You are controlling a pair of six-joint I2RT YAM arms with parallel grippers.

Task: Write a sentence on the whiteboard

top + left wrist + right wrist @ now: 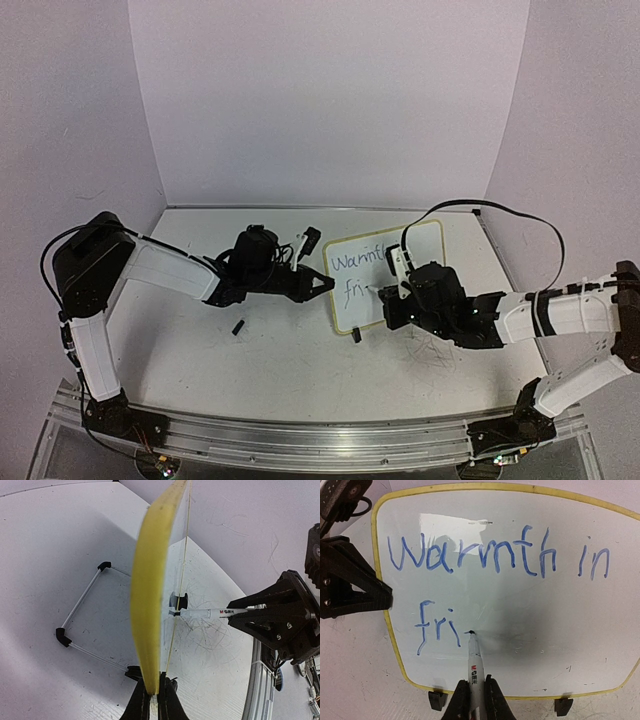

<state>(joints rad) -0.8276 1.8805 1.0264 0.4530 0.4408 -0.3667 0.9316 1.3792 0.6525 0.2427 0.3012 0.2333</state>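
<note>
Right wrist: right gripper (476,692) clamps marker (474,662), tip touching whiteboard (530,610) straight ahead, at sentence (495,555) end; left gripper (155,700) pinches its edge.

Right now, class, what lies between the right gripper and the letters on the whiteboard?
Only the marker, held by the right gripper, tip on the whiteboard just after "fri"; the right wrist view shows it.
</note>
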